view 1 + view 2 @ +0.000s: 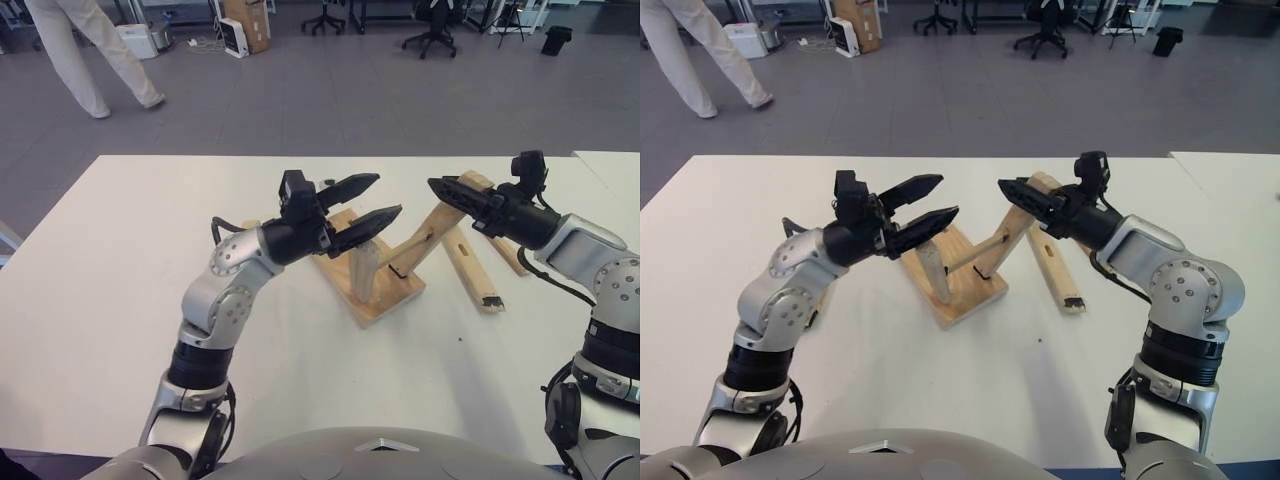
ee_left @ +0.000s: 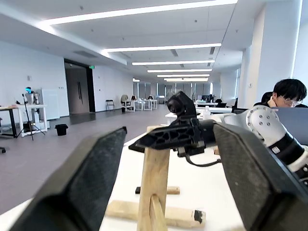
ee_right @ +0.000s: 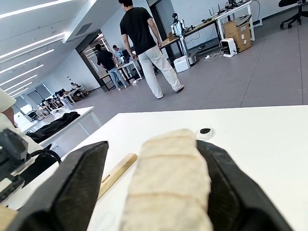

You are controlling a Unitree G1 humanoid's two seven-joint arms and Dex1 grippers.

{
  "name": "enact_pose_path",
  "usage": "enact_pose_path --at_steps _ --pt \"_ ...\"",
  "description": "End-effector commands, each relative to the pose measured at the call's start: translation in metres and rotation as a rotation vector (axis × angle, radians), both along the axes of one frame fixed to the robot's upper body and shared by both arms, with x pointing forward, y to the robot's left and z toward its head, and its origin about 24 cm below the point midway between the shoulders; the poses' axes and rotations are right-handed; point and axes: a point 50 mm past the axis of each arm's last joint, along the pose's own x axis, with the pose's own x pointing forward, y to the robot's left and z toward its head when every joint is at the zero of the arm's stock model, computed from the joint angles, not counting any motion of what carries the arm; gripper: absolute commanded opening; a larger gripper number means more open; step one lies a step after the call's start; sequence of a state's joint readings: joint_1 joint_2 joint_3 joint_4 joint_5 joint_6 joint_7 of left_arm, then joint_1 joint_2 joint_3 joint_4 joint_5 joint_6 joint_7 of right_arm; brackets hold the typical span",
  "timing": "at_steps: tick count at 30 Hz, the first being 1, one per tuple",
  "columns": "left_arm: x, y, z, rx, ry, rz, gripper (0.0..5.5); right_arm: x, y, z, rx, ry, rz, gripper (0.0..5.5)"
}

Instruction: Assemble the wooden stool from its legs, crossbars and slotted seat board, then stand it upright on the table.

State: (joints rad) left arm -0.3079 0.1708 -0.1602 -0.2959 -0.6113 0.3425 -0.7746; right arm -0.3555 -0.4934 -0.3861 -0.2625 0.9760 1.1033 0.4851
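Our right gripper (image 1: pixel 450 190) is closed on the top of the tilted leg (image 1: pixel 425 235). Our left gripper (image 1: pixel 386 197) hangs wide open above the upright leg (image 1: pixel 365 268) on the seat board (image 1: pixel 385 300). We should steady that upright first, then seat the tilted one squarely. A loose leg (image 1: pixel 470 262) lies just beside the board, and the table (image 1: pixel 120 260) edges are well apart from it.

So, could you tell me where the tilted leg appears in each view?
Left eye view: tilted leg right of centre, over the seat board.
Right eye view: tilted leg just right of centre.
Left wrist view: tilted leg centre, standing vertical.
Right wrist view: tilted leg lower centre, between the jaws.
Shared landmark: right gripper at its top end.
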Motion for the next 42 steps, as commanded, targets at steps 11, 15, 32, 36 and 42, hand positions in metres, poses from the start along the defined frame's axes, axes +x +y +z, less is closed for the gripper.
enact_pose_path --at_steps 11,15,32,36,42 --pt "-0.008 -0.054 -0.043 -0.041 0.42 -0.043 3.31 0.029 -0.003 -0.016 -0.085 -0.012 0.025 3.05" --pt "-0.027 -0.086 -0.061 -0.071 0.81 -0.248 3.31 0.062 0.012 -0.006 -0.031 -0.067 0.077 3.05" --pt "0.065 -0.003 0.117 -0.669 0.454 -0.03 3.31 0.078 -0.063 0.076 0.127 -0.358 -0.372 3.05" --pt "0.122 0.068 0.016 0.364 0.111 0.602 3.31 0.026 -0.066 -0.034 -0.522 -0.063 -0.33 3.05" --pt "0.132 0.113 -0.062 0.852 0.073 0.614 3.31 -0.072 0.007 -0.112 -0.671 0.167 0.259 3.05"
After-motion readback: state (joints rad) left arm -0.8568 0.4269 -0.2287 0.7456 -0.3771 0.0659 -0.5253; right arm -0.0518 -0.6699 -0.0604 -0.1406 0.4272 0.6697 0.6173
